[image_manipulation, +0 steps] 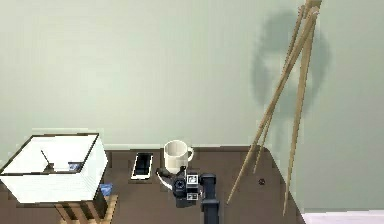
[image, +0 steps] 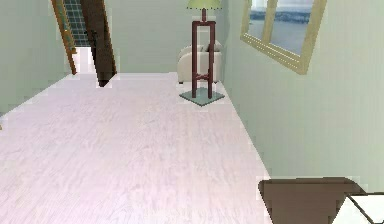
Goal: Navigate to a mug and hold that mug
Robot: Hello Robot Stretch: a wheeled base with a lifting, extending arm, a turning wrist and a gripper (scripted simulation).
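Nearest, the dark arm (image_manipulation: pixel 212 203) showed at the bottom edge, its jaws close by a white mug (image_manipulation: pixel 177 156) standing upright on the dark counter (image_manipulation: pixel 255 172). Whether the jaws held anything could not be told. The mug was probably light, rigid, glazed ceramic, slippery and breakable, and its body looked the best place to take hold.

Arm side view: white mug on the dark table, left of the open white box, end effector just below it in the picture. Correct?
Not quite. The arm side view shows the white mug to the right of the open white box, not left. It does stand on the dark table, with the end effector just below it in the picture.
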